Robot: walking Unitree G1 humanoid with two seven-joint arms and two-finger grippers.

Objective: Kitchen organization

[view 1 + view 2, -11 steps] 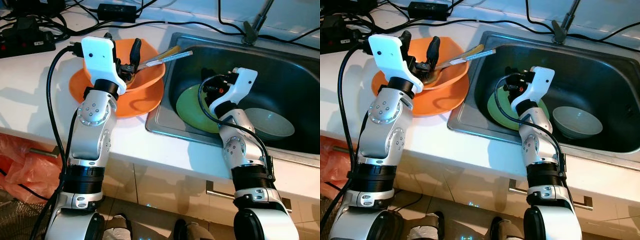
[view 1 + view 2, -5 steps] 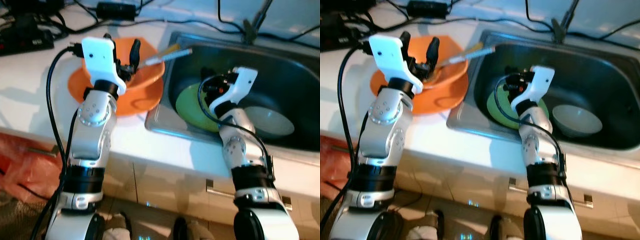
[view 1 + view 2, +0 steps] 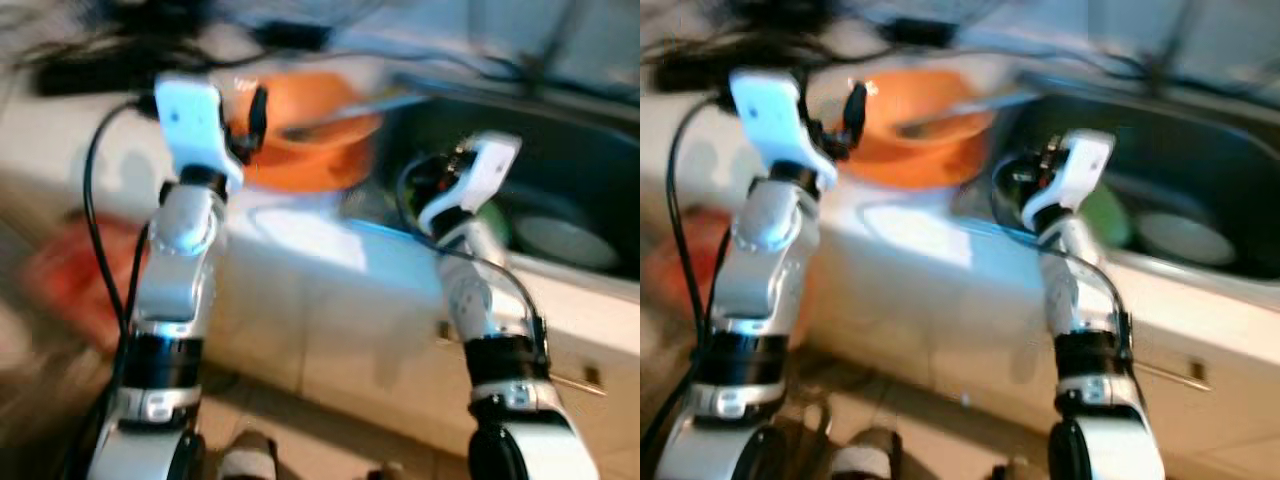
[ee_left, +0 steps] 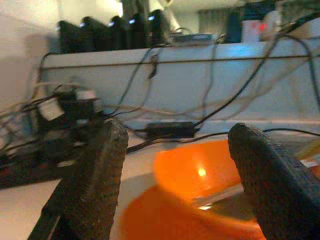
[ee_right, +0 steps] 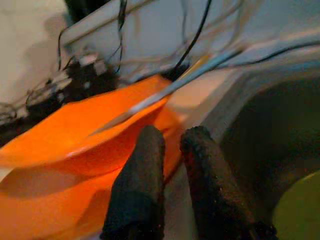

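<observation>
While the head views are smeared with blur, the left hand (image 4: pixel 172 165) sits upper left of the frame with its fingers (image 4: pixel 97 175) spread wide and empty before the orange bowl (image 3: pixel 310 125). That bowl rests on an orange plate (image 5: pixel 75 205) on the white tabletop (image 3: pixel 300 225), utensils (image 5: pixel 165 90) leaning in it. Right of centre, the right hand (image 5: pixel 172 145) is clenched on nothing at the sink (image 3: pixel 1200 170) edge, near a green plate (image 5: pixel 300 207) and pale bowl (image 3: pixel 1185 235).

Bowl (image 3: pixel 310 135) on counter (image 3: pixel 300 225) — sink (image 3: pixel 560 190) to its right
</observation>
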